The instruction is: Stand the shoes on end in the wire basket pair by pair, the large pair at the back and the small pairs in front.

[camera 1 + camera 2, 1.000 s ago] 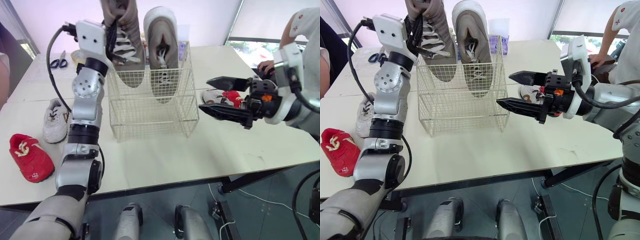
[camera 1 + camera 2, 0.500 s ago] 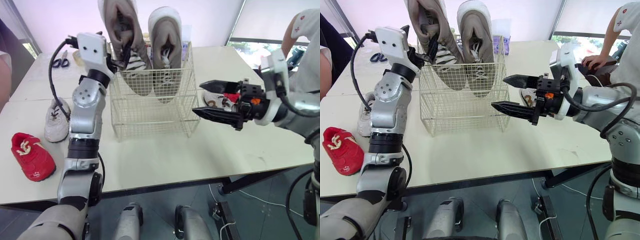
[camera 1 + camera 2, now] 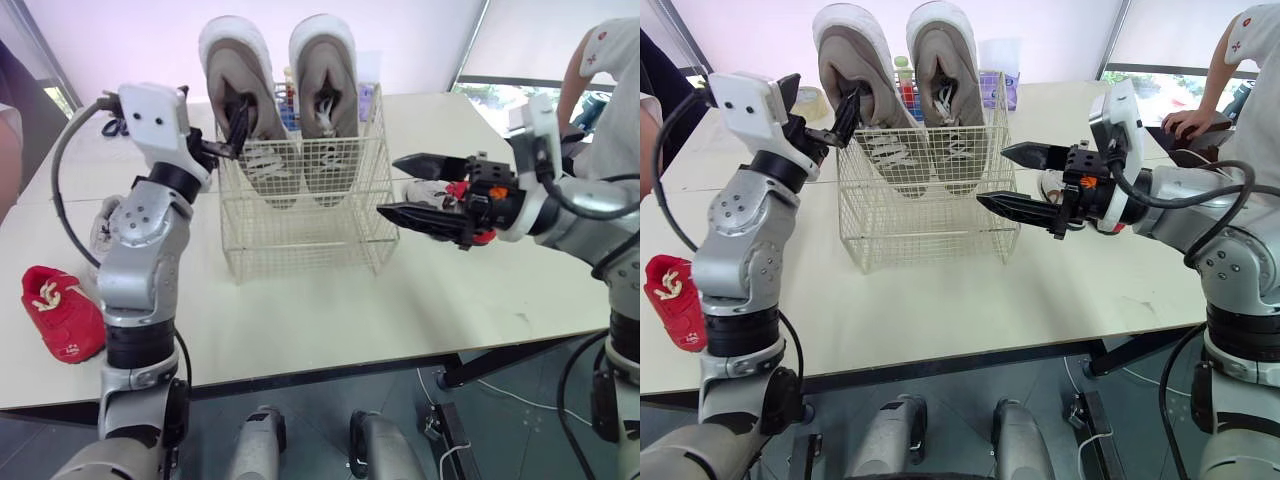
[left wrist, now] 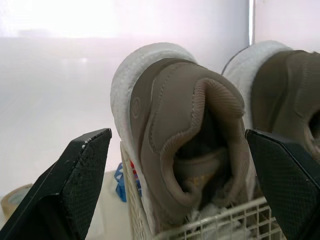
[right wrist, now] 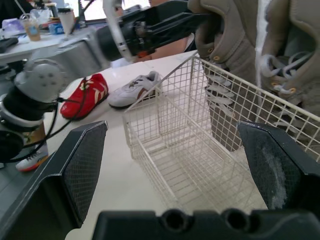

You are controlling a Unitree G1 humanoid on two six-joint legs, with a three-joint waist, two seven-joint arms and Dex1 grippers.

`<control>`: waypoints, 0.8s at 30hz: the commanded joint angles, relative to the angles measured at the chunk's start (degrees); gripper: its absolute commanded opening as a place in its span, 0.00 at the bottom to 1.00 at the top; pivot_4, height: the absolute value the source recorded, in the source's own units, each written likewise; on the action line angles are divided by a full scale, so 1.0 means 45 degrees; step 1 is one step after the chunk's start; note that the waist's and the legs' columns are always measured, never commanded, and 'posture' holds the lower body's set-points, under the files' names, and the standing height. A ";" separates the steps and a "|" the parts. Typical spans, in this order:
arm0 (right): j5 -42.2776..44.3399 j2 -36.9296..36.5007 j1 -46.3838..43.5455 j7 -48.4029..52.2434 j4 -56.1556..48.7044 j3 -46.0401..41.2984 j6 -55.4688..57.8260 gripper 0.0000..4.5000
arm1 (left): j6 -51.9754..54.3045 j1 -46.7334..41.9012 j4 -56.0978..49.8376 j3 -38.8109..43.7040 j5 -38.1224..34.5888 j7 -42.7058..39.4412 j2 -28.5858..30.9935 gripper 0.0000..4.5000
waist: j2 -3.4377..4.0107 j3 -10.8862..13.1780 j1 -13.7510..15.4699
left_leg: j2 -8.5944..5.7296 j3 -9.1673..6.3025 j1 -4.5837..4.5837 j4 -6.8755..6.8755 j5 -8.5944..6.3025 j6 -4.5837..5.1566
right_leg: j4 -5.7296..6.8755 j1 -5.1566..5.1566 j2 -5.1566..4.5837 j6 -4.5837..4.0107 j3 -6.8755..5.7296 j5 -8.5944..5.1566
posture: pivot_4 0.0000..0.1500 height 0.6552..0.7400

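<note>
Head views: the large pair stands toe-down at the back of the basket, the left shoe beside its mate. Your left jaws sit released at the left shoe's collar, near its laces. Pull away carelessly and a finger could catch a lace or the collar and tip the shoe forward, into the room the small pairs need. Your right jaws hang spread and empty just beside the basket's right wall; a nudge there would likely slide the light basket on the table. Small shoes lie behind those jaws, close to a person. A red shoe and a white shoe lie left, the white one partly behind your left arm.

Left wrist view: the shoe's heel sits between your wide-apart fingers, neither touching it.

Right wrist view: the basket's front half is free, and the red and white shoes lie beyond it.
</note>
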 commanded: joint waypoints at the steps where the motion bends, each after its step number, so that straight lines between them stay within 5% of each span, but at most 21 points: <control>1: 0.0165 0.0101 -0.0409 0.0186 0.0046 -0.0387 -0.0244 1.00 | 0.1007 0.0042 -0.1382 0.0394 -0.0780 -0.0389 0.0588 0.99 | 0.0000 0.0000 -0.0013 | 0.0000 -0.0001 0.0000 0.0001 0.0000 0.0000 | -0.0002 0.0001 0.0001 0.0000 0.0001 0.0000 | 1.00 1.00; 6: -0.0099 0.0188 -0.0388 0.0858 0.0249 -0.0381 -0.0760 1.00 | 0.2836 0.0227 -0.2816 0.0946 -0.2089 -0.0580 0.1300 0.99 | 0.0021 0.0011 -0.0219 | -0.0017 -0.0063 0.0002 -0.0006 0.0000 0.0000 | -0.0016 0.0052 0.0000 0.0001 -0.0022 -0.0002 | 1.00 1.00; 10: -0.0068 0.0174 -0.0385 0.1102 0.0517 -0.0283 -0.0584 1.00 | 0.4482 0.0775 -0.4042 0.1760 -0.3639 -0.0625 0.1817 0.99 | 0.0092 0.0024 -0.0624 | -0.0270 -0.0720 -0.0004 -0.0009 0.0037 0.0016 | -0.0025 0.0396 -0.0207 0.0062 -0.0634 -0.0135 | 1.00 1.00; 22: 0.0083 -0.0431 0.0735 0.2223 0.0084 -0.0163 -0.0007 1.00 | 0.7286 0.5482 -0.7191 0.4271 -0.9300 -0.0265 0.2720 0.99 | 0.0113 0.0034 -0.0591 | -0.0201 -0.0624 0.0021 -0.0025 0.0044 -0.0009 | -0.0008 0.0324 -0.0175 -0.0012 -0.0584 -0.0180 | 1.00 1.00; 24: 0.0181 -0.0461 0.0909 0.2247 0.0020 -0.0144 0.0181 1.00 | 0.7155 0.6209 -0.7411 0.4450 -1.0168 -0.0087 0.2891 0.99 | 0.0165 0.0048 -0.0762 | -0.0344 -0.0875 -0.0001 -0.0056 0.0045 -0.0007 | -0.0030 0.0432 -0.0283 0.0012 -0.0779 -0.0196 | 1.00 1.00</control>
